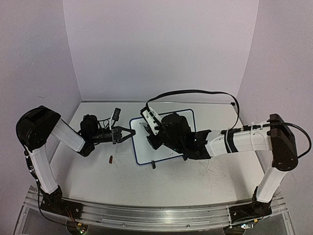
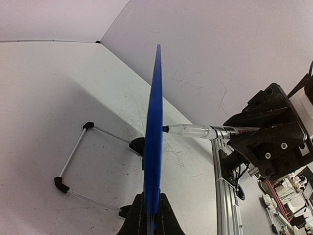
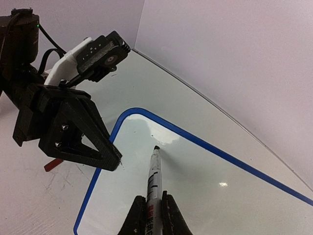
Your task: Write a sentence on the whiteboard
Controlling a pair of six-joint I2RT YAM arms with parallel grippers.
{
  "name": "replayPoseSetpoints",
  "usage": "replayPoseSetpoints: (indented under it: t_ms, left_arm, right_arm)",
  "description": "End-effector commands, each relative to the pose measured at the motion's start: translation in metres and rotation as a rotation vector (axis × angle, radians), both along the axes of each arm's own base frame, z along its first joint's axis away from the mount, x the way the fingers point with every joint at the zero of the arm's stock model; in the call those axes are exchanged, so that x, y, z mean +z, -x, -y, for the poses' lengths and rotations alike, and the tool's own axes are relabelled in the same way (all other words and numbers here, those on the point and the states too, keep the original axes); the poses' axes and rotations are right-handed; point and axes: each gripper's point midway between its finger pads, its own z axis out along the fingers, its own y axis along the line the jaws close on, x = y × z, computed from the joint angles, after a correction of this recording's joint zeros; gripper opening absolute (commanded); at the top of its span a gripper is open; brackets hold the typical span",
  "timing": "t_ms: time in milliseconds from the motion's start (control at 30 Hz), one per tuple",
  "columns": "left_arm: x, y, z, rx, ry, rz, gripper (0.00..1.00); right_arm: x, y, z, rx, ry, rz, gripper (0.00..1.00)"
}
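The whiteboard [image 1: 145,152] with a blue rim stands tilted at the table's middle. My left gripper [image 1: 133,132] is shut on its left edge. In the left wrist view the whiteboard [image 2: 154,122] is edge-on, and my left gripper [image 2: 151,195] pinches the rim. My right gripper [image 3: 152,195] is shut on a white marker [image 3: 153,174], whose dark tip rests on the whiteboard [image 3: 210,191] near its upper left corner. The same marker [image 2: 195,131] touches the board from the right. No sentence is written yet; the face I see bears no letters.
A small red cap [image 1: 111,159] lies on the table left of the board. The left wrist camera sits behind the left gripper. The board's wire stand [image 2: 73,161] with black feet rests on the scuffed tabletop. An aluminium rail [image 2: 222,196] runs along the near edge.
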Motion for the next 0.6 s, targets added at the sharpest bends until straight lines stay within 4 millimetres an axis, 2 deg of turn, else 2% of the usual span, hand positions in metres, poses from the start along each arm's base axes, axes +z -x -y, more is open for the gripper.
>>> replayPoseSetpoints:
  t_ms: [0, 567]
  left_arm:
    - [0.005, 0.005, 0.003, -0.01, -0.003, 0.03, 0.0]
    - [0.007, 0.005, 0.003, -0.01, -0.001, 0.035, 0.0]
  right_arm:
    - [0.017, -0.005, -0.01, -0.013, -0.053, 0.023, 0.0]
    - [0.008, -0.001, -0.022, 0.038, -0.054, -0.013, 0.0]
